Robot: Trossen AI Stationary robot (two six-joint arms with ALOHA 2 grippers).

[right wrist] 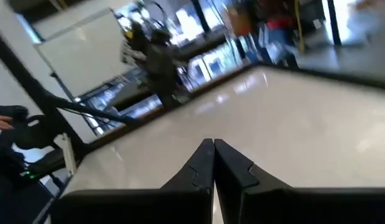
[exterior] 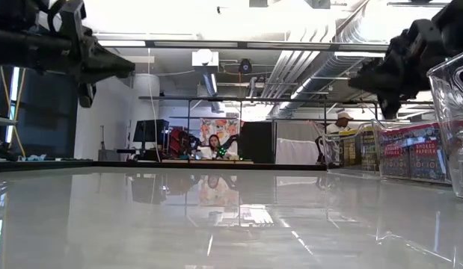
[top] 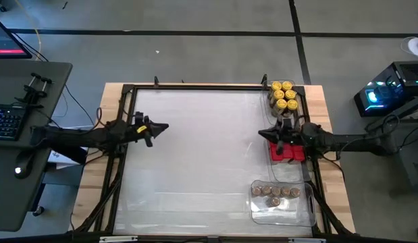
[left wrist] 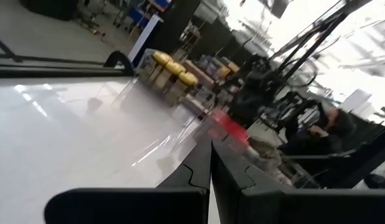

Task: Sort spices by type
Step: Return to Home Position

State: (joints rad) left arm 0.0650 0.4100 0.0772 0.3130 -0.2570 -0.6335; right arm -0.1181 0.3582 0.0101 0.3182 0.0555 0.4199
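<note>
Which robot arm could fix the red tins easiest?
Probably the right. Its end effector hangs right by the red tins, while the left end effector is far across the table.

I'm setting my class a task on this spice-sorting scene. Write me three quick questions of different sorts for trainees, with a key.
1. True or false: in the high view, the yellow-lidded jars stand at the top right corner of the table, apart from the brown-topped jars at the bottom right.
2. Which spices does the right arm partly hide in the high view? A) yellow-lidded jars B) red tins C) brown-topped jars
3. Fill in: the left arm, over the table's left side, and the right arm both have their jaws ____.

Key: 1 true; 2 B; 3 shut.
</note>
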